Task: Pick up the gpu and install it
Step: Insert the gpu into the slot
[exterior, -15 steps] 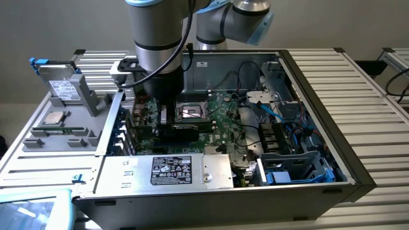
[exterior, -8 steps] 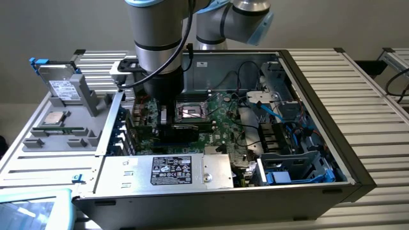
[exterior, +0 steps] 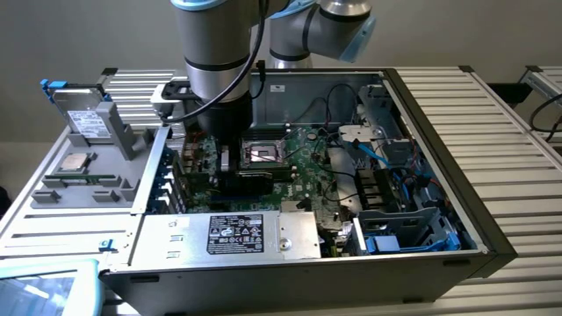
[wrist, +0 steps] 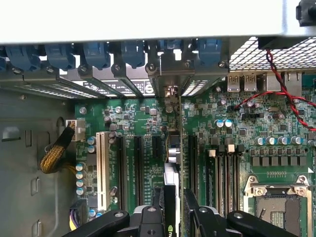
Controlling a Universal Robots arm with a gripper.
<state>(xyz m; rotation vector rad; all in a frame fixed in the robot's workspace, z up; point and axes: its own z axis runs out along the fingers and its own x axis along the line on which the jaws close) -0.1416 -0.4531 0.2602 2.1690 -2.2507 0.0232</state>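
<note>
Arm: grey arm (exterior: 215, 52) reaches down from above into the open case (exterior: 439, 112).
Gripper: gripper (wrist: 171, 215) low over the board; its black fingers (wrist: 148, 219) are pressed against the gpu from both sides, pinching it.
Gpu: gpu (wrist: 171, 187) held upright and seen edge-on above the motherboard (wrist: 133, 123). It stands between the black slots (wrist: 139, 168) and the RAM slots (wrist: 224, 173). Its far end points at the rear openings under the blue clips (wrist: 96, 53). Whether its edge sits in a slot cannot be told.
White slot: white slot (wrist: 102, 168) lies parallel to the black slots, on the side away from the gpu.
Socket: CPU socket (wrist: 276, 207) is open, just beyond the RAM slots.
Wires: red-and-black pair (wrist: 286, 96) crosses the board near the rear ports; a yellowish braided cable (wrist: 57, 150) meets the board's edge by the case wall.
Power supply: silver box with a black label (exterior: 237, 234), at the near side of the case in the exterior view.
Blue cable: blue cable (exterior: 369, 158) runs by the drive bays at the exterior view's right.
Tray: grey tray (exterior: 52, 191) sits outside the case at the exterior view's left.
Hard drive: hard drive (exterior: 88, 122), silver with a white label, stands tilted in the tray.
</note>
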